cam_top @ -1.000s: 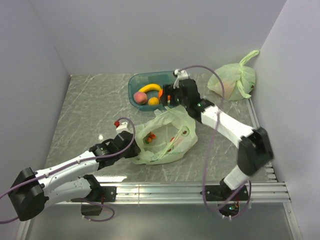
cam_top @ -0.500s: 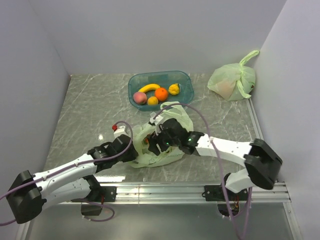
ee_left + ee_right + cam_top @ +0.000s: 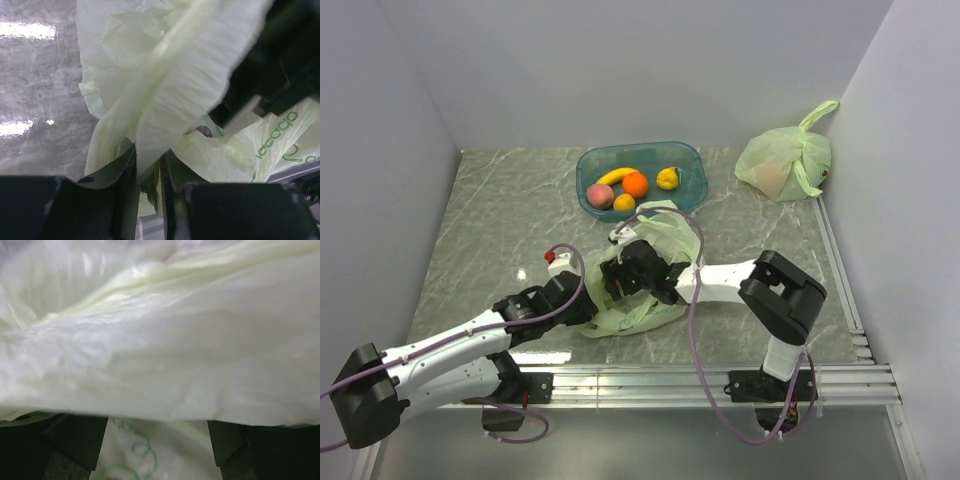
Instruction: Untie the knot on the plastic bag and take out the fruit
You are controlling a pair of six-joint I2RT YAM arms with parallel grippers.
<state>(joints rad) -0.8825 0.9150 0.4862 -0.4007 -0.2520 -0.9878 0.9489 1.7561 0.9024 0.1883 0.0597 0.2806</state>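
Your right end effector (image 3: 623,277) has swung back from the blue plastic tub (image 3: 692,170), which now holds five pieces of fruit (image 3: 635,184). It reaches, spread wide, into the thin pale green plastic bag (image 3: 642,316) lying in the middle of the worktop (image 3: 490,220). Your left end effector (image 3: 148,172) pinches the bag's film. Probably another fetch.

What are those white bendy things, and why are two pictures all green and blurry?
Those are two robot arms, each ending in a two-finger pincer. The wide picture comes from a camera above the grey table. The other two come from little cameras on the wrists, so close to the plastic bag that it fills them. The left gripper pinches a fold of that bag. The right gripper reaches into the bag's mouth, fingers apart. Behind, a blue tub holds a banana, an orange and other fruit. A second, tied bag sits by the right wall.
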